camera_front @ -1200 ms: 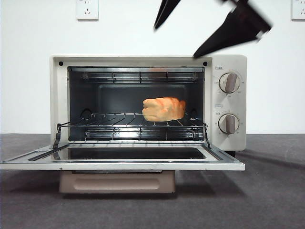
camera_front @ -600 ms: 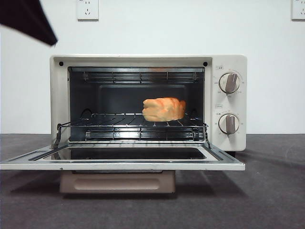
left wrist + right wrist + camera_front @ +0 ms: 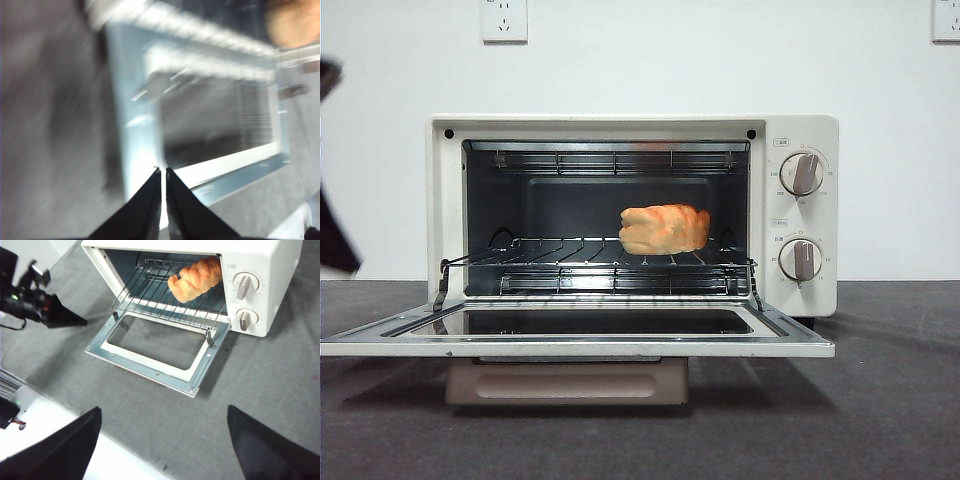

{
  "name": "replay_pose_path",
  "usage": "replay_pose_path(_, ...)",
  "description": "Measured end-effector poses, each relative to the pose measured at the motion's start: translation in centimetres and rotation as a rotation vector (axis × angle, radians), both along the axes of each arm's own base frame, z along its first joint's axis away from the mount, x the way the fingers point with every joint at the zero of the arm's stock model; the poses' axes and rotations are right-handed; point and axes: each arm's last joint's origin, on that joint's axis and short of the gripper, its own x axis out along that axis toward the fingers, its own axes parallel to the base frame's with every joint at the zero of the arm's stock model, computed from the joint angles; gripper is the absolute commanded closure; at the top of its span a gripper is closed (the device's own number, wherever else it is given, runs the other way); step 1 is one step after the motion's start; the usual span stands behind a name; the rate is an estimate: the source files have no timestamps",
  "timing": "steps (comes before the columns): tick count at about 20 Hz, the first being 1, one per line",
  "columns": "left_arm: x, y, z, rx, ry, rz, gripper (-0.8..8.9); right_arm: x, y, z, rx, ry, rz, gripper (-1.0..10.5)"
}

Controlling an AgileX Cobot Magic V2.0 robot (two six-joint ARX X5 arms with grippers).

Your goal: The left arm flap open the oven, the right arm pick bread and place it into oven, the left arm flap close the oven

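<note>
The oven (image 3: 630, 215) was a cream-white box on the dark grey table (image 3: 890, 400), its door (image 3: 575, 335) dropped flat open toward the camera, glass pane facing up inside a pale metal frame. A beige bar handle (image 3: 565, 382) showed under the door's front edge. Two beige knobs (image 3: 802, 173) sat stacked on the right panel, both pointers about upright.

The bread (image 3: 663, 229) lay on the wire rack (image 3: 590, 262) inside the cavity, right of centre and toward the back. It was small, lumpy, golden-orange on top with a paler left end; the right wrist view showed ridges across it, like a braid.

The left gripper (image 3: 162, 172) hung low beside the door's left edge, off the oven's left side, jaws pressed nearly together with only a sliver between the tips, gripping nothing. The left wrist view was motion-blurred. In the front view it showed only as a dark shape at the left edge (image 3: 334, 240); the right wrist view caught it as a black pointed tip (image 3: 57, 315) left of the door.

The right gripper (image 3: 165, 440) hovered high above the table in front of the oven, jaws spread wide, empty.
</note>
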Motion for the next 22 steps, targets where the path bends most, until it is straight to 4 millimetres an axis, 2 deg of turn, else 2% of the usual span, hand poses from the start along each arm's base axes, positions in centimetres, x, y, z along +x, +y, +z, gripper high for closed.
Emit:
replay_pose_path(2, -0.5, 0.2, -2.2, 0.001, 0.077, 0.038, 7.99, -0.3, -0.3, 0.5, 0.007, -0.017, 0.004, 5.5)
replay_pose_path(4, -0.8, 0.4, -3.5, 0.037, 0.123, 0.077, 7.99, -0.5, -0.5, 0.9, 0.011, -0.036, 0.009, 5.5)
replay_pose_path(12, -0.2, 0.3, -6.2, -0.006, 0.275, 0.058, 7.99, -0.4, -0.6, 0.9, -0.013, -0.054, -0.027, 5.5)
replay_pose_path(22, -0.1, -0.4, -6.6, -0.123, 0.303, -0.012, 7.99, -0.3, -0.7, 0.9, -0.041, -0.078, -0.055, 5.5)
